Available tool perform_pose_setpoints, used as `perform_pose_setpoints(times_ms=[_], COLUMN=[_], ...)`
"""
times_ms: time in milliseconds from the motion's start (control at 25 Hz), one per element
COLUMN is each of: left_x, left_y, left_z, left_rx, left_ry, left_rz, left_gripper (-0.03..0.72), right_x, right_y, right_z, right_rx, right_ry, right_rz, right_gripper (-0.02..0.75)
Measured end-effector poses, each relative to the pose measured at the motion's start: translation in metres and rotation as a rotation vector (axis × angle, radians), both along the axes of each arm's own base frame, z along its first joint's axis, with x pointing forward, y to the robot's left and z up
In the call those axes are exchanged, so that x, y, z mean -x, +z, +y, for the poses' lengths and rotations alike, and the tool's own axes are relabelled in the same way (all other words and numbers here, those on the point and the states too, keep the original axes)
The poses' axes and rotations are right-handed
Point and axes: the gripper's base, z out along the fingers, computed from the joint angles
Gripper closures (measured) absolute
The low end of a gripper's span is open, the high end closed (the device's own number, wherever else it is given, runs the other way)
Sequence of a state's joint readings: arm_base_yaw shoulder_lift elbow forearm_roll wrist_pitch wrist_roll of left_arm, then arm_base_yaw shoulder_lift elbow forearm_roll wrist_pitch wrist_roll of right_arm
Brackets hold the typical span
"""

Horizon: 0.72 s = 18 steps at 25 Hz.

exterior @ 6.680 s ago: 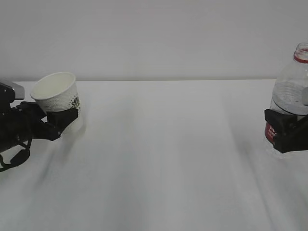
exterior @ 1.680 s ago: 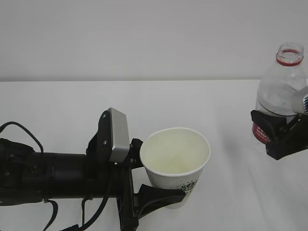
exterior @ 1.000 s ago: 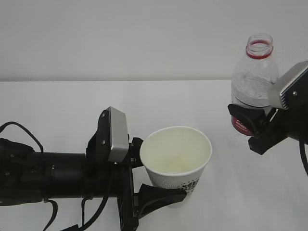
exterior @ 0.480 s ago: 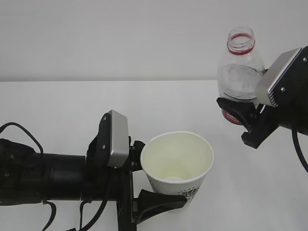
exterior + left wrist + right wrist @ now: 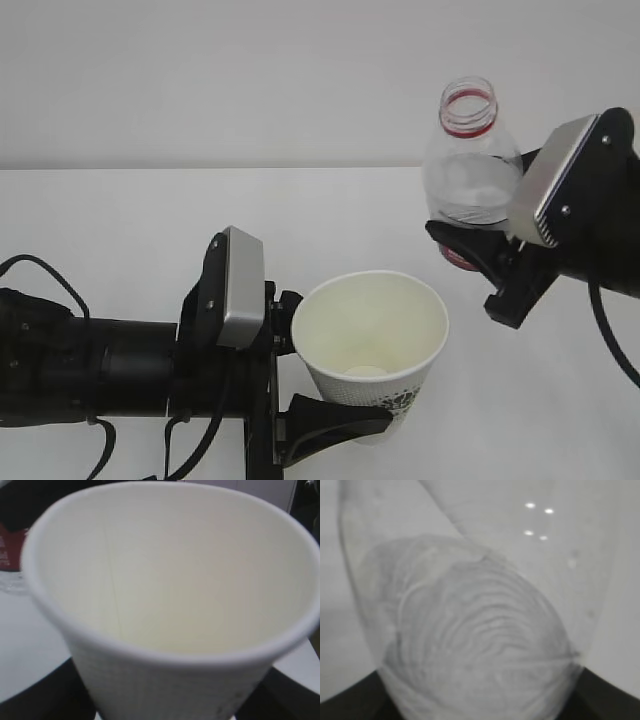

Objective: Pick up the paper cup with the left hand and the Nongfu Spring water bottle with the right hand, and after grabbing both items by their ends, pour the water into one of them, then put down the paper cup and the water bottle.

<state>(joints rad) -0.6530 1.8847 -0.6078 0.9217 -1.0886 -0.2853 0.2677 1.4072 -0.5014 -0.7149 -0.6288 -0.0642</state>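
Paper cup (image 5: 372,340) front and centre, mouth open to the camera, tilted a little toward us, its pale inside bare; the dotted pattern and dark logo show low on its outer wall; from the left wrist view the cup (image 5: 170,595) fills almost the whole picture, rim wide and round. The left hand (image 5: 300,375) has it clamped by the lower part, one black finger (image 5: 330,420) lying across the front of its outer wall, the other tucked behind the rim on the cup's left; the silver-grey plate stands just beside the cup, black arm and cables running off to the left.

Up and to the right, the Nongfu Spring water bottle (image 5: 465,165) is held in the air, near upright with a slight lean, red neck ring on top, no cap on its mouth; it sits above and just right of the cup, not touching it. The right hand (image 5: 480,255) grips it round the red label; in the right wrist view the ribbed clear plastic (image 5: 470,645) crowds the lens, blurred. White table (image 5: 120,220) beneath, plain pale wall behind.
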Motion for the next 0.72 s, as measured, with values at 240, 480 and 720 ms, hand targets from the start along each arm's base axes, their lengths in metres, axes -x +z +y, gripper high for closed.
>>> perform_pose_setpoints(times_ms=[240,480,720], left_x=[0.0,0.001,0.002], left_y=[0.0,-0.001,-0.002], left_z=[0.0,0.0,0.0], left_rx=[-0.001,-0.013,-0.025], left_ry=[-0.003,-0.01,-0.026], left_rz=[-0.001,-0.008,-0.034], left_gripper=[0.162,0.162,0.162], right_x=[-0.01,-0.025,-0.029], right_y=[-0.011,-0.009,-0.004], right_z=[0.021,0.03,0.032], right_rx=[0.021,0.048,0.099], right_ry=[0.071,0.099,0.127], right_rz=[0.03,-0.003,-0.072], right_gripper=[0.264,0.264,0.264])
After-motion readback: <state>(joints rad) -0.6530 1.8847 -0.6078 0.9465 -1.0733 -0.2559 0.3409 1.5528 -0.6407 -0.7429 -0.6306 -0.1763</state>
